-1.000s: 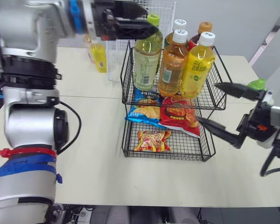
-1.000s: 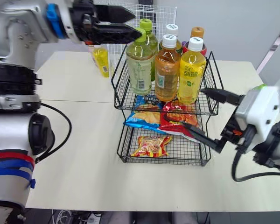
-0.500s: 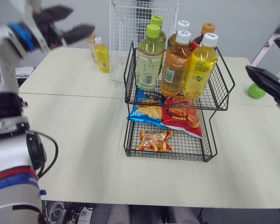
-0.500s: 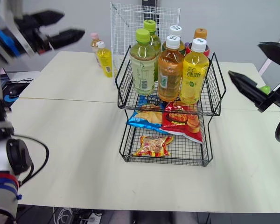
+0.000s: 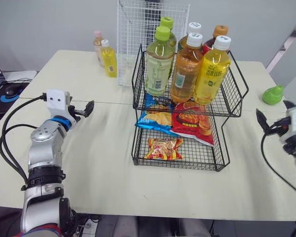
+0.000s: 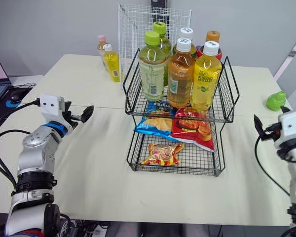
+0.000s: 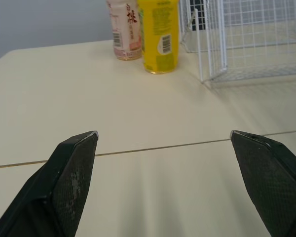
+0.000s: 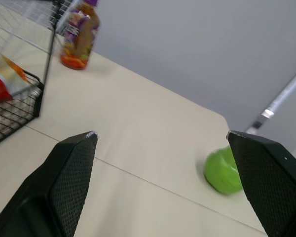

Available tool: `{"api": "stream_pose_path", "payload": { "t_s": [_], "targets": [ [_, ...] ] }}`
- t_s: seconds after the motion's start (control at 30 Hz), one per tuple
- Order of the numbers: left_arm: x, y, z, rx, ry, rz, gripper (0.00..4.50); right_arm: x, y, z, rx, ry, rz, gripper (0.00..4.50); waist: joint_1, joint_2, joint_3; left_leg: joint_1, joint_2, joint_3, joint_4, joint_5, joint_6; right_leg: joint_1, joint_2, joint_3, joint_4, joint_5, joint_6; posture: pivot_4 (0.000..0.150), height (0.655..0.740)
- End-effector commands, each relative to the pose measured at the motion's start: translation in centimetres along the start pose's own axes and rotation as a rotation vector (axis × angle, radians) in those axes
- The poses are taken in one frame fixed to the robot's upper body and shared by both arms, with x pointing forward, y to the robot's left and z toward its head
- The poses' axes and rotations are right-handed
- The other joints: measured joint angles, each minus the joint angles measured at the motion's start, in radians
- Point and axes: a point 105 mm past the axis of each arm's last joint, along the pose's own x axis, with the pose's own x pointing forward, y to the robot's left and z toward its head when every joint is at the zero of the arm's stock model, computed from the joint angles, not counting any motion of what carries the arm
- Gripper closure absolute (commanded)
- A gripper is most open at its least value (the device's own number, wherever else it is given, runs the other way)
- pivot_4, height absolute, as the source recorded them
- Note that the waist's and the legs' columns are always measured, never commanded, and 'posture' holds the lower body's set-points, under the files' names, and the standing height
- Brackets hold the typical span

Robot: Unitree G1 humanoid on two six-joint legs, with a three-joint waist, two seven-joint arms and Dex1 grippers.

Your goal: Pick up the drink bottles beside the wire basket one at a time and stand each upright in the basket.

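Both grippers are empty, so this is the gap between bottles, with the next one yet to be picked. The left gripper [image 5: 85, 109] hangs low to the left of the basket [image 5: 235, 101], fingers wide apart. The right gripper [image 8: 160, 133] sits right of the basket, fingers likewise spread.

The nearest work is the yellow bottle [image 5: 107, 59], standing left of and behind the basket, with the pink-capped bottle [image 5: 97, 42] just beside it. The left gripper would need to go forward, close round the yellow bottle's body, lift it over the rim and find a gap in a crowded top tier.

There are nine bottles [image 5: 186, 64]. I judge six upright in the basket's top tier and two to its left. A purple-capped bottle [image 5: 218, 30] seems to stand on the table [image 5: 108, 163] just behind the basket. Three bags [image 5: 190, 121] lie in the lower tiers, and one green thing [image 5: 272, 94] sits right of the basket.
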Motion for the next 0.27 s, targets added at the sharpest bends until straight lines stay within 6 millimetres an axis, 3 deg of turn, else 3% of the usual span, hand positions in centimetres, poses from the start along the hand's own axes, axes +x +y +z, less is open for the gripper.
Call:
{"api": "stream_pose_path", "payload": {
  "t_s": [0.03, 0.27],
  "targets": [
    [-0.5, 0.8, 1.0, -0.011, -0.068, 0.056, 0.04, 0.1, -0.5, -0.3, -0.061, -0.035, -0.078, 0.00, -0.001, 0.001, -0.001, 0.000, 0.000, 0.000, 0.000, 0.000, 0.000, 0.000, 0.000, 0.000, 0.000, 0.000, 0.000, 0.150, 0.7360],
    [-0.8, 0.0, -0.7, -0.016, -0.034, 0.015, 0.04, 0.7, -0.2, -1.1, -0.054, -0.025, -0.094, 0.00, -0.004, 0.002, -0.001, 0.002, 0.000, 0.001, -0.001, 0.000, 0.000, 0.002, 0.000, 0.001, 0.000, 0.000, 0.000, 0.150, 0.7360]
  ]
}}
